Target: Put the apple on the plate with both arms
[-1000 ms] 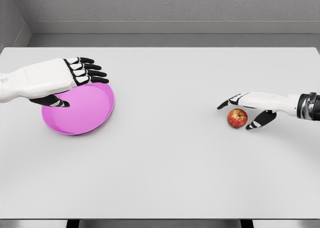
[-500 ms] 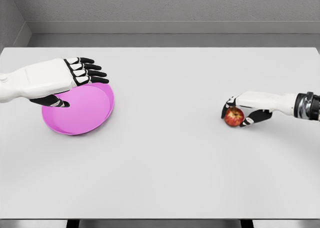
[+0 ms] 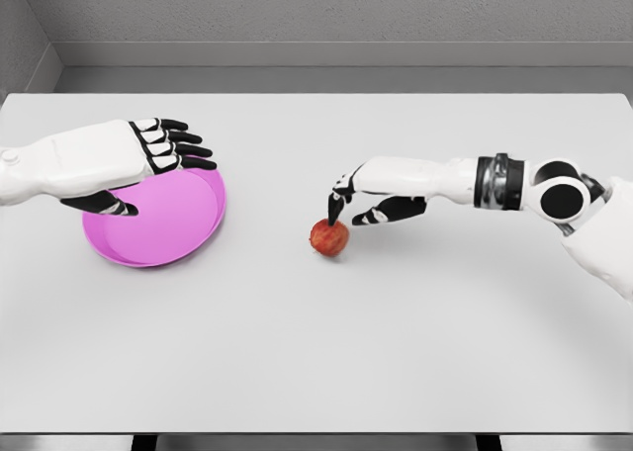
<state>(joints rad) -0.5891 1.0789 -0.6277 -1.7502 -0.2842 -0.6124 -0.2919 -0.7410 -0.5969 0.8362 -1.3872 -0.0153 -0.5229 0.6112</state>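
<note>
We had the apple (image 3: 329,238) sitting on the table (image 3: 396,352) near the middle, well apart from the plate (image 3: 173,224) at left. Our right hand (image 3: 368,199) reached in from the right, just above and right of the apple, fingers (image 3: 337,206) curled down with one tip touching or nearly touching its top; thumb sat off to the right, not wrapped, so we read this as a loose, partly closed hand holding nothing, not a real grasp. Our left hand (image 3: 138,154) hovered over the plate's far edge, fingers extended and relaxed, thumb tucked below, holding nothing. Whether it touched the plate, we could not tell. Step in hand, as we judged it: getting the apple over toward the plate side for a handover or a left pick. To do it well we needed the fingers to come lower around the apple's sides, thumb opposing, before any lift; a fingertip push on a round fruit would likely roll it off line. The left hand should wait open, clear of the plate's centre, so the drop spot stayed free.
</note>
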